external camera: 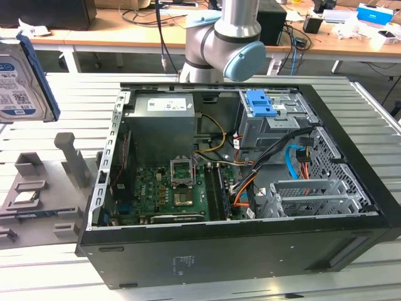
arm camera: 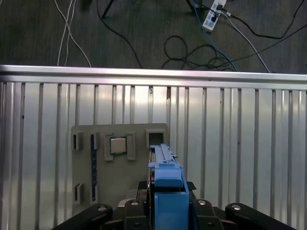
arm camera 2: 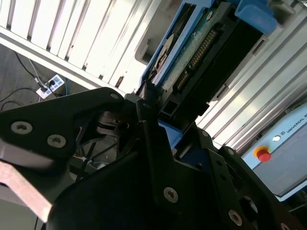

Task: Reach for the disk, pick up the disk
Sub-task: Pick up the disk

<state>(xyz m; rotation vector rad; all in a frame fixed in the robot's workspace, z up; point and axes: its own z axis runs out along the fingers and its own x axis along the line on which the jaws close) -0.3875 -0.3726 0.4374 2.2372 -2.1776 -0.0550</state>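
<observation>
Jaws of your black gripper (arm camera: pixel 169 211) pinch the flat silver hard-drive disk (external camera: pixel 20 84) with blue plastic bracket; likely stiff, hefty, shock-fragile, so hold its rigid bracketed body.

disk (external camera: pixel 22 78) silver, white-blue label, blue bracket; computer case (external camera: pixel 250 251) black; motherboard (external camera: pixel 164 188) green.

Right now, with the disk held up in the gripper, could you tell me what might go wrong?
1. The gripper clamps the disk by its edge, at the blue bracket; held there, it might slip or twist.
2. In the first wrist view the disk hangs above the grey holder plate with a chip seated in it; a drop could strike either.
3. The open computer case stands close by; a wide swing could clip it.
</observation>
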